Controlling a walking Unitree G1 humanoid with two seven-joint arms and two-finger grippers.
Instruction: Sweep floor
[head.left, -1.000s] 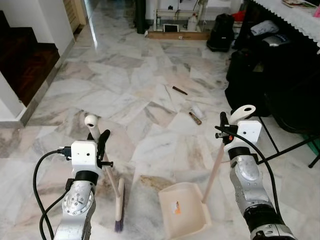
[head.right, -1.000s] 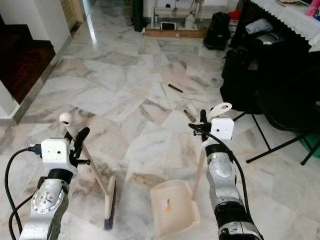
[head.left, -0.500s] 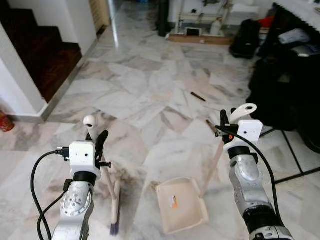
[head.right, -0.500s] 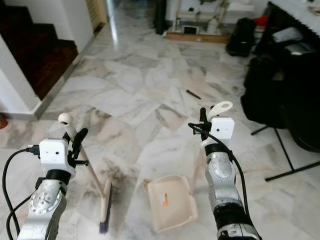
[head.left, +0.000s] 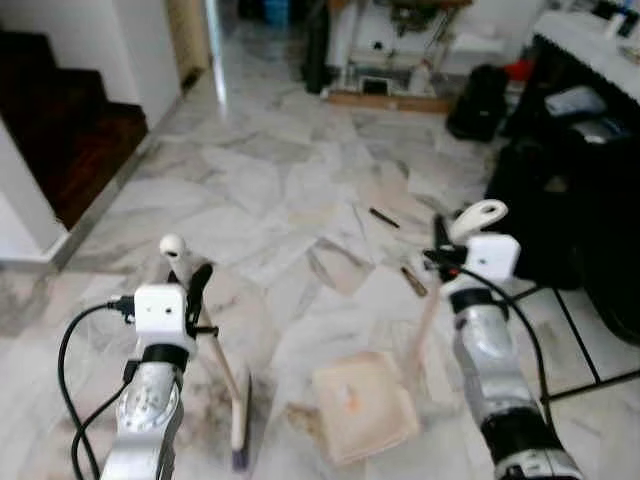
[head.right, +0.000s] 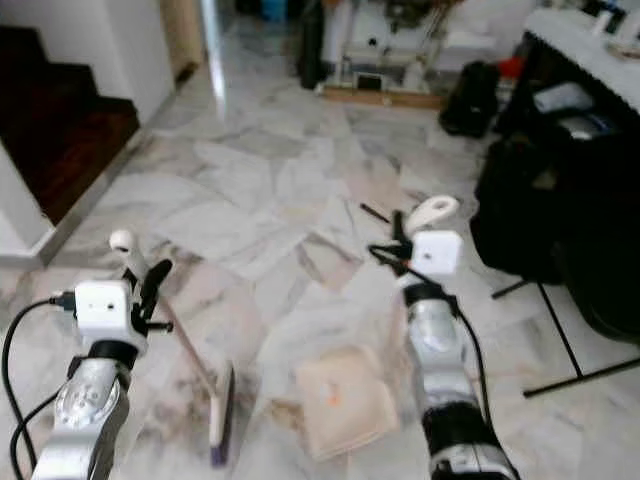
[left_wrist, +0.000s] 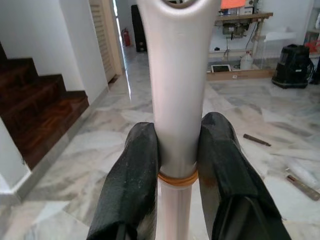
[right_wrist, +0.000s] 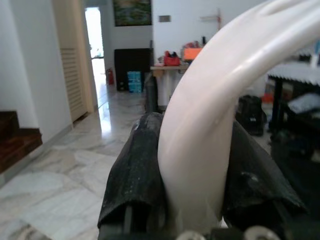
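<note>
Broom (head.left: 238, 410) stands with its head on the marble floor (head.left: 270, 190), its pale handle clenched in the left claw (left_wrist: 176, 165). Just beside it the cream dustpan (head.left: 362, 405) rests on the floor, its upright handle clenched in the right claw (right_wrist: 192, 170). Dark debris sticks (head.left: 384, 217) lie farther ahead.

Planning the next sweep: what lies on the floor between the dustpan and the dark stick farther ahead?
In the left eye view, between the dustpan and the dark stick lies one brown stick-like piece of litter on the marble floor.
</note>
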